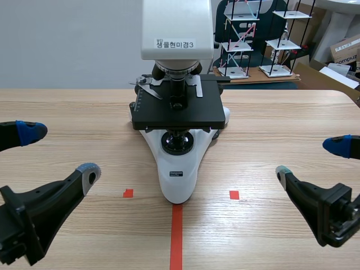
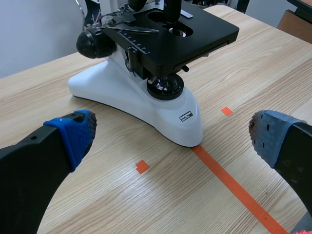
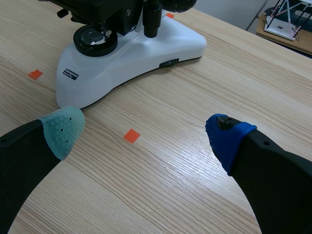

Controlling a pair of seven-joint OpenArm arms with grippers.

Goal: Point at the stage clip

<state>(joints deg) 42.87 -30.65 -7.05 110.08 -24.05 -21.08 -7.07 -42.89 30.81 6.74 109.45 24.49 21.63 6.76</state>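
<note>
Black, hovering low beside the white-and-black microscope [image 1: 179, 175] with left and right jaws released, likely standing clear for pointing at the thin silver metal stage clip [image 1: 148, 86].

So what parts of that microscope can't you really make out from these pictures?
- Scene view: the top of the microscope runs off the picture's edge.
- Left wrist view: the stage clip shows, but everything above the stage is cut off.
- Right wrist view: the stage clip is out of frame; only the base, the lens above it, the knobs and the stage's edge appear.
- The base's small label is too small to read in any view.
</note>
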